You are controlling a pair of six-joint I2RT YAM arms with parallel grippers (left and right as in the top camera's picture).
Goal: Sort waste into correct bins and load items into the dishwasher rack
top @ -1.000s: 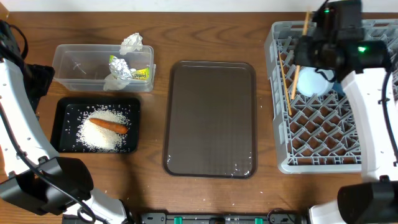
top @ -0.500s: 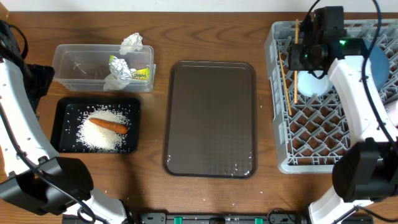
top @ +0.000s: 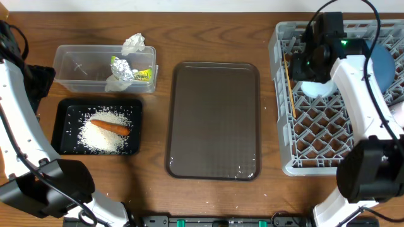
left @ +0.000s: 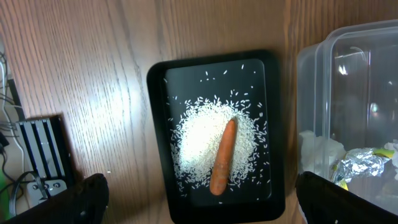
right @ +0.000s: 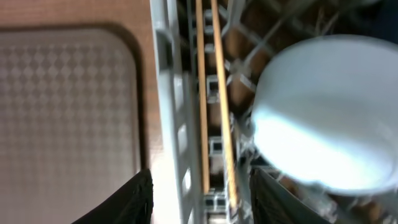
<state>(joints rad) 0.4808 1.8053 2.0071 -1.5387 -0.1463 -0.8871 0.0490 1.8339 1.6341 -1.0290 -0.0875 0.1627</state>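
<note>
right gripper (right: 200, 175) fingers apart, empty | chopsticks (right: 211, 93) lie just under it, long way along the left edge of the rack (top: 281, 129) | left gripper (left: 202, 186) apart too, far away

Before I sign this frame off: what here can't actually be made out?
- Overhead: the right arm covers the dishwasher rack's far side, hiding one chopstick's top end and part of the small light blue bowl.
- Overhead: the blue plate sits half behind that arm.
- Right wrist: blurred; the chopsticks run off the top edge, the bowl off the right.
- Left wrist: the clear tub and foil wrapper are cut by the right edge.
</note>
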